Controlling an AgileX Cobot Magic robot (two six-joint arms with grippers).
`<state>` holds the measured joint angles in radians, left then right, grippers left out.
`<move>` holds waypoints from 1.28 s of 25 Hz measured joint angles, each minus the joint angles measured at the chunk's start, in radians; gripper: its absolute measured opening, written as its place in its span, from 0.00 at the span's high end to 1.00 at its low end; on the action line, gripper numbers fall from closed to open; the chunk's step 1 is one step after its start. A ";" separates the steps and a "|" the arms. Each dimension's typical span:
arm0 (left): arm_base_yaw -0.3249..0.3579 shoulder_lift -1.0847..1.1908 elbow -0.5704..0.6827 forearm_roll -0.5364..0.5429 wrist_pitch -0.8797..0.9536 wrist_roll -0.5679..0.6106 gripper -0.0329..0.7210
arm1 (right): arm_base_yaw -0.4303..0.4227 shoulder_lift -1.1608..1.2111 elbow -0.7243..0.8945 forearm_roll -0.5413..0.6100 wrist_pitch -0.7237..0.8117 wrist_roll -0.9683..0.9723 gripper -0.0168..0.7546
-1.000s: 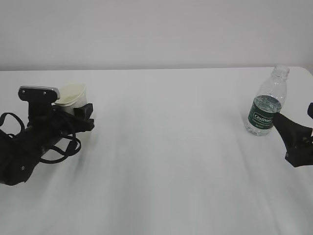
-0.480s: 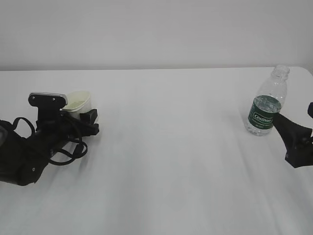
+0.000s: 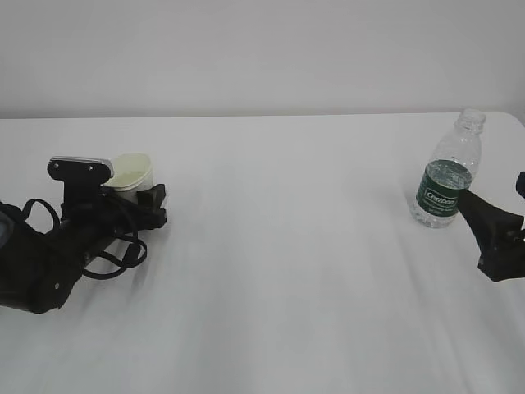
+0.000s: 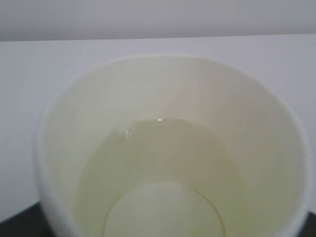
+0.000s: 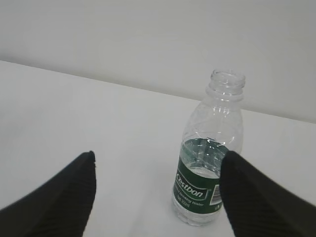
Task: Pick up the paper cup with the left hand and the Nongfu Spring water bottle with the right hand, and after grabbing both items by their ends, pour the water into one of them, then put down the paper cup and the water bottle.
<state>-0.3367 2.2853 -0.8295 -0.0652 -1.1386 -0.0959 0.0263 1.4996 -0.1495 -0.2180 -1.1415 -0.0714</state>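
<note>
The paper cup (image 3: 131,171) stands at the left of the white table, and my left gripper (image 3: 135,195) lies low around its lower half, one black finger (image 3: 154,199) showing on its right side. In the left wrist view the paper cup (image 4: 168,163) fills the frame, with clear water in its bottom; the pads are hidden, so the grip cannot be judged. The C'estbon water bottle (image 3: 447,176) stands upright and uncapped at the far right, partly filled. My right gripper (image 3: 490,190) is open just in front of it. The bottle (image 5: 210,163) sits beyond the right gripper (image 5: 159,163), close to the right fingertip (image 5: 237,173), untouched.
The white table (image 3: 287,246) stretches between the two arms. A plain pale wall (image 3: 262,49) rises behind its far edge. The bottle stands close to the table's right rear corner.
My left arm has lowered the cup from a tilted, raised pose down onto the table and shifted slightly right. The right gripper and the bottle have stayed put.
</note>
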 joint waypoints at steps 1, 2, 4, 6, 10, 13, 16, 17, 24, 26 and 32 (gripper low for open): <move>0.000 0.000 0.000 0.000 0.000 0.000 0.26 | 0.000 0.000 0.000 0.000 0.000 0.000 0.21; 0.000 0.000 0.000 0.000 0.000 0.000 0.21 | 0.000 0.000 0.000 0.000 0.000 0.000 0.21; 0.000 0.000 -0.002 0.001 0.000 0.000 0.13 | 0.000 0.000 0.000 0.000 0.000 0.000 0.21; 0.000 0.000 -0.002 0.001 0.000 0.000 0.10 | 0.000 0.000 0.000 0.000 0.000 0.000 0.21; 0.000 0.000 0.003 0.001 -0.002 0.000 0.08 | 0.000 0.000 0.000 0.000 0.000 0.000 0.21; 0.000 -0.013 0.035 0.001 -0.002 0.000 0.08 | 0.000 0.000 0.000 0.000 0.000 -0.002 0.21; 0.000 -0.054 0.077 0.001 -0.002 0.000 0.08 | 0.000 0.000 0.000 0.000 0.000 -0.002 0.21; 0.000 -0.065 0.091 0.001 -0.002 0.000 0.08 | 0.000 0.000 0.000 0.000 0.000 -0.002 0.21; 0.000 -0.136 0.167 0.001 -0.004 0.000 0.08 | 0.000 0.000 0.000 0.000 0.000 -0.002 0.21; 0.000 -0.147 0.187 0.002 -0.006 0.000 0.08 | 0.000 0.000 0.000 0.000 0.000 -0.002 0.21; 0.000 -0.161 0.241 0.008 -0.006 0.000 0.09 | 0.000 0.000 0.000 0.000 0.000 0.014 0.21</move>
<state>-0.3367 2.1242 -0.5881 -0.0567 -1.1447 -0.0959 0.0263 1.4996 -0.1495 -0.2180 -1.1415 -0.0577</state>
